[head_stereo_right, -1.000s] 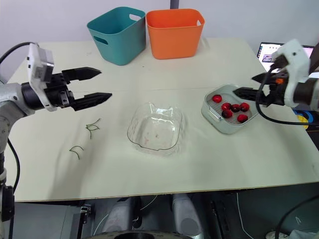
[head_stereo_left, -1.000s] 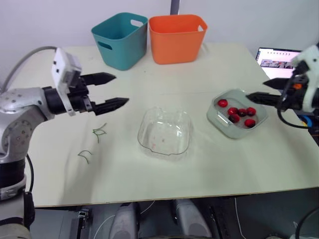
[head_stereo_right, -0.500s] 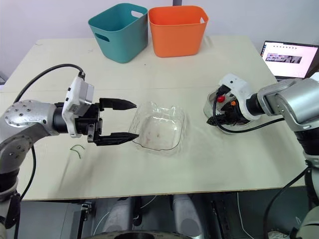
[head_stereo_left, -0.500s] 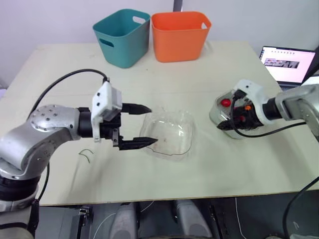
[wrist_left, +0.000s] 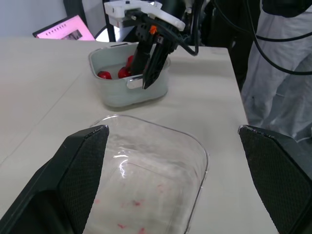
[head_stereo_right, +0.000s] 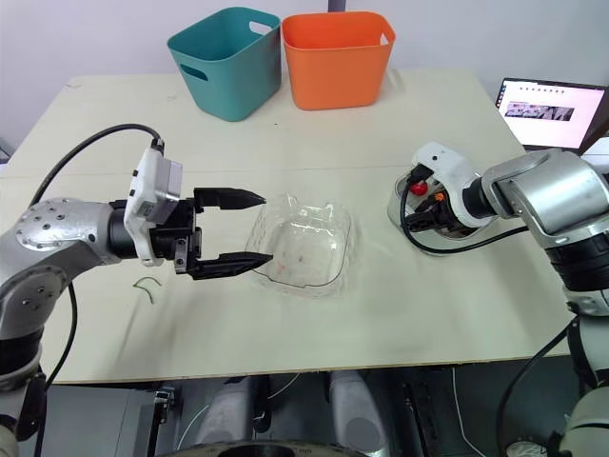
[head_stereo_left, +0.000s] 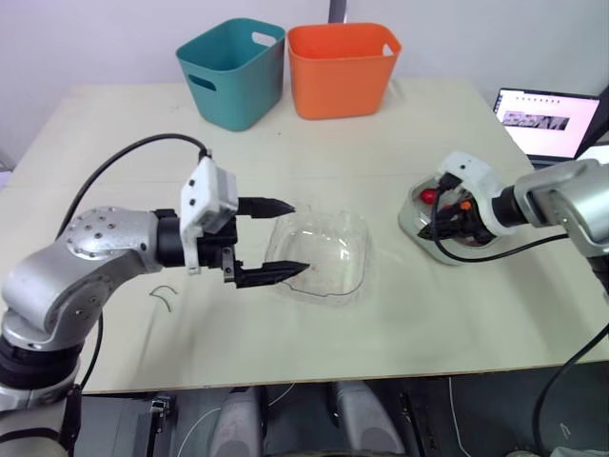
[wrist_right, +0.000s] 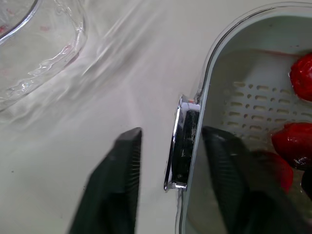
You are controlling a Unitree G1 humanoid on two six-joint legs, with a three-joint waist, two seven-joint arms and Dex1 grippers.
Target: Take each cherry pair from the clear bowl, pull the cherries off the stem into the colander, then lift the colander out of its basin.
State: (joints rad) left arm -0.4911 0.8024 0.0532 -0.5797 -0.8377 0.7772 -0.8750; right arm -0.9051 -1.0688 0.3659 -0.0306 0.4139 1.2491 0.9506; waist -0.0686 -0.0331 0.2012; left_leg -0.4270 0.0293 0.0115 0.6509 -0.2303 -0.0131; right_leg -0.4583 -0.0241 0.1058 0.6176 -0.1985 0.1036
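Note:
The clear bowl (head_stereo_left: 354, 284) sits mid-table, holding only red smears. My left gripper (head_stereo_left: 296, 236) stands open at its left edge, one finger over the rim and one by the back left corner. To the right, the pale colander (head_stereo_left: 416, 217) rests in its basin with red cherries (wrist_right: 294, 142) inside. My right gripper (wrist_right: 174, 131) is down at the colander's near end. One finger is inside against the chrome handle (wrist_right: 183, 141), the other outside with a gap to it. The left wrist view shows that gripper (wrist_left: 145, 84) pointing down onto the handle.
A teal bin (head_stereo_left: 233, 71) and an orange bin (head_stereo_left: 343, 67) stand at the table's back edge. A lit laptop (head_stereo_left: 547, 114) sits beyond the colander at the far right. Bare green stems (head_stereo_left: 164, 295) lie on the table under my left arm.
Both arms came in from the sides: the left gripper to the bowl's edge, the right down onto the colander. The right jaws have since narrowed around the handle.

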